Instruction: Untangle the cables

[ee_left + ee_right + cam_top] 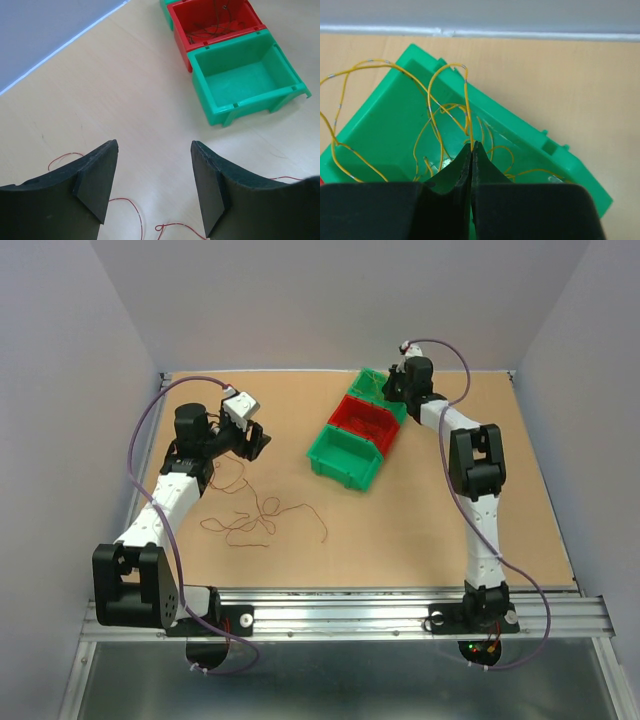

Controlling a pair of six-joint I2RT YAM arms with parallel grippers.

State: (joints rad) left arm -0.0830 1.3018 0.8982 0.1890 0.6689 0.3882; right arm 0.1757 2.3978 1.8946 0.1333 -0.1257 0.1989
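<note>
A loose tangle of thin reddish-brown cables (262,520) lies on the table in front of the left arm. My left gripper (252,440) hovers just behind it, open and empty; in its wrist view (155,145) a red strand (131,202) curls on the board below the fingers. My right gripper (392,383) is over the far green bin (372,385). In the right wrist view it (472,145) is shut on a yellow cable (466,100), which loops up out of the bin (385,125) and back among more yellow strands inside.
Three bins stand in a diagonal row: far green, a red bin (365,420) holding dark thin wires (215,27), and a near green bin (240,80) with nothing showing in it. White walls enclose the table on three sides.
</note>
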